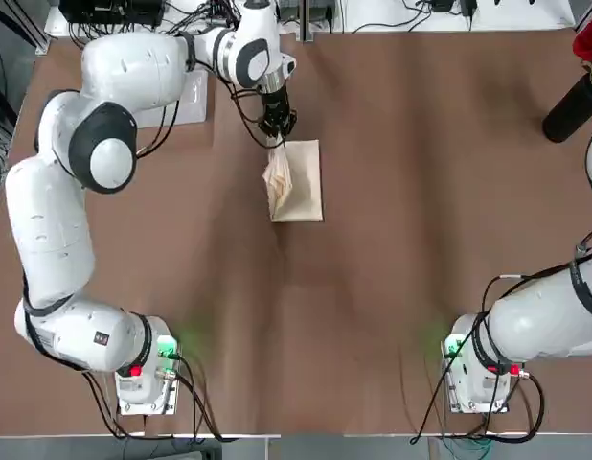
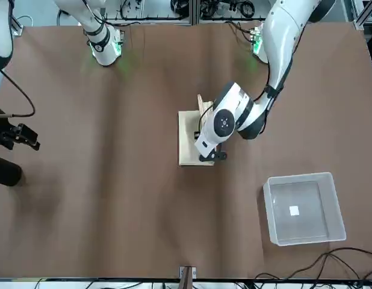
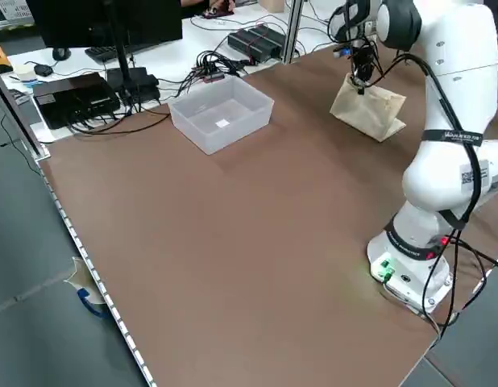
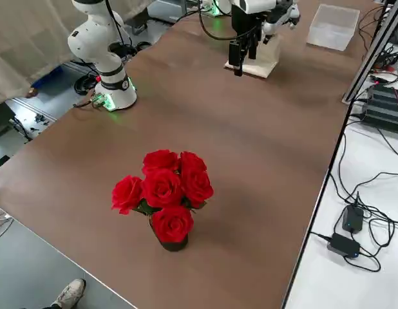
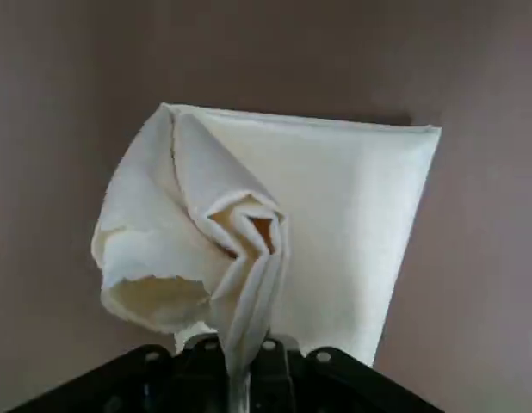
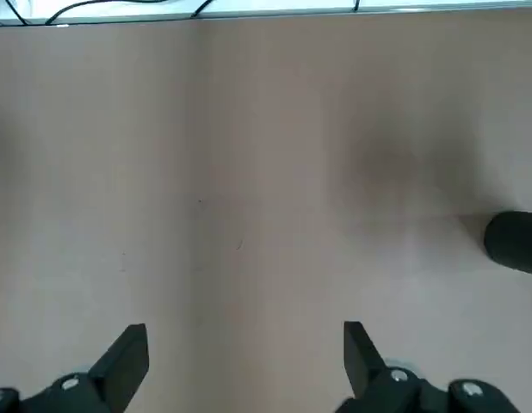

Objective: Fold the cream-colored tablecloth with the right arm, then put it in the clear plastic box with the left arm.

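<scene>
The cream-colored tablecloth [image 1: 303, 185] lies folded into a small rectangle mid-table, toward the far side. My left gripper [image 1: 275, 130] is shut on its far edge, and the pinched layers [image 5: 240, 249] bunch up above the flat part [image 5: 361, 206]. The front view shows the same grip on the tablecloth [image 2: 188, 139] by the left gripper [image 2: 206, 158]. The clear plastic box [image 2: 306, 177] stands empty on the robot's left, toward the far edge, apart from the cloth. My right gripper [image 6: 242, 353] hovers open over bare table at the far right.
A black vase of red roses [image 4: 163, 196] stands at the far right of the table, close to the right gripper [image 2: 22, 136]. Both arm bases [image 1: 143, 379] sit at the near edge. Cables and electronics [image 3: 88, 89] lie on the bench beyond the box.
</scene>
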You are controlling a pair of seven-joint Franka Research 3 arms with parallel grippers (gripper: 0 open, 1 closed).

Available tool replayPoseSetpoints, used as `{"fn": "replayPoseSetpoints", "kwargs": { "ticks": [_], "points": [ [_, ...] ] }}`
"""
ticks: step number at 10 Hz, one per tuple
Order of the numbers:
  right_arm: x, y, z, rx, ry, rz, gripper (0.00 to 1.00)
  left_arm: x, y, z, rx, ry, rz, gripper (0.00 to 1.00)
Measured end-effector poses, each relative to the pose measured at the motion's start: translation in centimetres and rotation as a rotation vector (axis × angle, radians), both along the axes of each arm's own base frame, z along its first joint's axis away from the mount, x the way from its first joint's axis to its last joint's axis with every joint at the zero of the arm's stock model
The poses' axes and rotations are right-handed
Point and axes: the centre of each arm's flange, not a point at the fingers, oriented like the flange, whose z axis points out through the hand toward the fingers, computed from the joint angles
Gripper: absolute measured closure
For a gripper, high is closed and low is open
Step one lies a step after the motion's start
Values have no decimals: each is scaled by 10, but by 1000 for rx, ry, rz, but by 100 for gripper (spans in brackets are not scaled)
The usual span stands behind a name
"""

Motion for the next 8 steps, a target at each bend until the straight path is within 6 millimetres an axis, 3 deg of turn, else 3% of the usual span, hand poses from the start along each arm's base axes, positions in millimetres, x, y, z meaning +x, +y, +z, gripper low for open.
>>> {"fn": "replayPoseSetpoints", "kwargs": {
  "ticks": [5,8],
  "points": [
    [0,0,0,0,-1,0,0,4,-24,-36,-79,-46,18,92],
    [0,0,0,0,-4,-1,0,5,-37,-48,-140,-104,37,79]
  ]
}}
